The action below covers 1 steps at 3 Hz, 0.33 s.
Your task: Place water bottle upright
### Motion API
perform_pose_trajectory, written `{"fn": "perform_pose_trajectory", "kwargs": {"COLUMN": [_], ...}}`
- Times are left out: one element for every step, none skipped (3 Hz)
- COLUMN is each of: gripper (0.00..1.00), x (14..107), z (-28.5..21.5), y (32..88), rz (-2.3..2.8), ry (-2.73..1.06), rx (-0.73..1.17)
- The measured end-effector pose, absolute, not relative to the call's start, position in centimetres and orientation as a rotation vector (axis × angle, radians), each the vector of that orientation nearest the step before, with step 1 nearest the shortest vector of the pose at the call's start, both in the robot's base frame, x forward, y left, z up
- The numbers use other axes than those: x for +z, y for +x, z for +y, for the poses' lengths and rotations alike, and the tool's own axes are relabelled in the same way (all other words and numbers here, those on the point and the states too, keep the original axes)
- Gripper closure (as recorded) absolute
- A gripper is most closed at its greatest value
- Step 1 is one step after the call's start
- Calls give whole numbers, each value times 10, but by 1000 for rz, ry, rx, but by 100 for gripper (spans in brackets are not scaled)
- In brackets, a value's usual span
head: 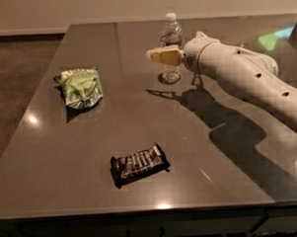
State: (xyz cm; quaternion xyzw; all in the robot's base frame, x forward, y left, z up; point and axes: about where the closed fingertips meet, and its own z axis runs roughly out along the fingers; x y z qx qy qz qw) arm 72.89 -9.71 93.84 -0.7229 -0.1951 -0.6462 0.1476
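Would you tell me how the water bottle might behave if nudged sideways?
Standing tall on a narrow base, the water bottle probably tips easily. Its round body would likely roll afterwards. The end effector sits level with its middle.

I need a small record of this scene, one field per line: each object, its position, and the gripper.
water bottle: upright on the table, far side, white cap on
gripper: at the bottle's mid-height, crossing in front of it
green snack bag: left side, crumpled
dark candy bar: near the front edge
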Motion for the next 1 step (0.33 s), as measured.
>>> {"fn": "perform_pose_trajectory", "kwargs": {"gripper": [0], "x": [938], "z": [-97], "y": [729], "rz": [-561], "ry": [-2080], "rx": [-1859]}}
